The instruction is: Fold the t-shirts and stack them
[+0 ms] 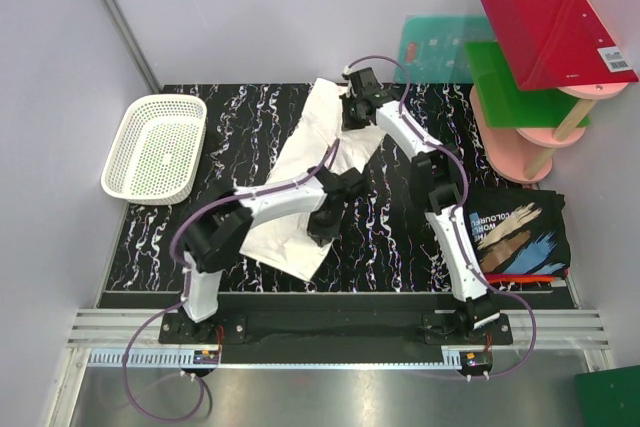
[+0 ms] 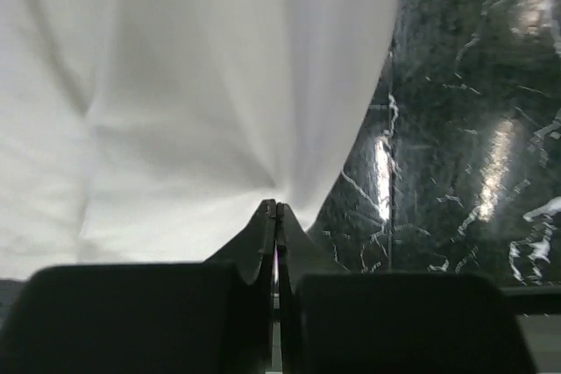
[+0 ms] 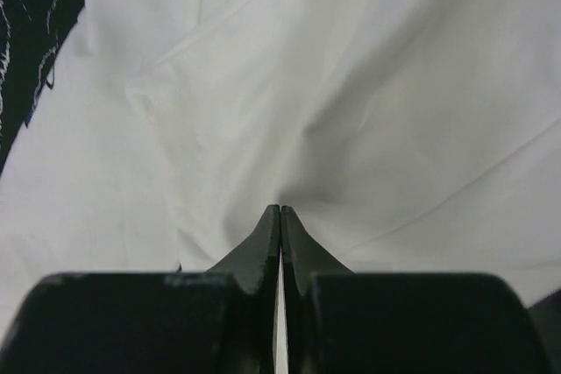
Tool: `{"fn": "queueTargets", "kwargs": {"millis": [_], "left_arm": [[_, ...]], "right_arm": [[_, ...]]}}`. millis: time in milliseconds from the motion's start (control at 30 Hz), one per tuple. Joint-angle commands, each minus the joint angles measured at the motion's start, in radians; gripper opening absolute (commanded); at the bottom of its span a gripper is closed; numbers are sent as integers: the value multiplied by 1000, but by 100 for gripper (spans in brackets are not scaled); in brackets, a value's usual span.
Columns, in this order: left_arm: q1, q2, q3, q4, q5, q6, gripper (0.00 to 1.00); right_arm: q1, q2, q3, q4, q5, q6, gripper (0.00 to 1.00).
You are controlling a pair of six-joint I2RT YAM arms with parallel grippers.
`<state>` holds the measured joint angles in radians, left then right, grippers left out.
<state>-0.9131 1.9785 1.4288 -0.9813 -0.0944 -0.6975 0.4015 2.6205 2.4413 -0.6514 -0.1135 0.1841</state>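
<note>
A white t-shirt (image 1: 300,172) lies plain side up, slanted across the middle of the black marbled table; no print shows on it. My left gripper (image 1: 325,222) is shut on its near right edge, and the cloth fans out from the fingertips in the left wrist view (image 2: 175,111). My right gripper (image 1: 352,112) is shut on its far edge, and wrinkles run to the tips in the right wrist view (image 3: 333,102). A folded black t-shirt (image 1: 515,232) with a colourful brushstroke print lies at the right edge, with a red-orange one (image 1: 520,277) under its near side.
A white mesh basket (image 1: 155,147) stands at the far left of the table. A pink stand (image 1: 545,142) with red and green sheets is at the far right. Grey walls close in on both sides.
</note>
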Motion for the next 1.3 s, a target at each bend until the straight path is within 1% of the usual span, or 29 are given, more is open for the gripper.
{"fn": "queueTargets", "kwargs": {"millis": [0,33,67,100,133,167,200,233,267,300,333,367,400,433,467,500,567,633,667,733,900,967,1033,1167,1267], "left_arm": [[23,-291,-11,64,-165,-59,0],[34,-323,-16,66,-232,-62,0],[39,-381,-30,67,-266,-63,0],[45,-406,-40,75,-340,-60,0],[63,-424,-48,73,-378,-62,0],[77,-444,-63,75,-401,-56,0],[97,-443,-70,79,-425,-37,0],[149,-432,-73,78,-423,-30,0],[178,-397,-76,76,-412,-17,0],[206,-371,-76,73,-395,5,0],[250,-312,-73,70,-390,19,0],[264,-278,-61,58,-395,32,0],[275,-239,-45,8,-440,27,0],[290,-165,-31,-28,-462,20,0],[298,-132,4,-60,-476,7,0],[299,-106,13,-97,-490,-3,0],[304,-69,10,-105,-492,-11,0],[309,-60,-5,-105,-478,-19,0],[310,-60,-13,-105,-473,-23,0],[312,-58,-36,-105,-459,-25,0],[313,-32,-85,-117,-409,-16,0],[310,-6,-116,-117,-381,-17,0],[289,25,-139,-108,-343,-11,0],[228,80,-148,-102,-281,-5,0],[146,100,-119,-89,-226,-17,0]], "right_arm": [[17,-221,-153,73,70,-60,5],[16,-259,-197,93,90,-58,5],[16,-333,-288,116,109,-52,4],[16,-368,-333,168,165,-46,4],[16,-399,-373,186,188,-38,4],[14,-445,-439,206,213,-34,4],[14,-458,-459,222,254,-29,4],[11,-465,-471,222,276,-23,3],[8,-462,-485,220,314,-20,3],[4,-458,-490,217,340,-18,2],[0,-452,-493,217,371,-11,1],[-6,-430,-489,214,424,-8,0],[-12,-418,-479,207,446,-5,0],[-13,-403,-470,202,465,-5,0],[-16,-374,-441,191,510,-2,0],[-20,-358,-424,174,532,-3,0],[-26,-297,-351,141,587,-11,0],[-38,-223,-279,69,604,-6,0],[-43,-200,-213,43,598,-2,0],[-58,-125,-145,-33,577,14,0],[-87,31,96,-175,471,32,0],[-89,91,172,-191,424,31,0],[-89,130,206,-198,382,31,0],[-87,190,294,-180,208,20,0],[-86,196,283,-140,137,25,0]]}}
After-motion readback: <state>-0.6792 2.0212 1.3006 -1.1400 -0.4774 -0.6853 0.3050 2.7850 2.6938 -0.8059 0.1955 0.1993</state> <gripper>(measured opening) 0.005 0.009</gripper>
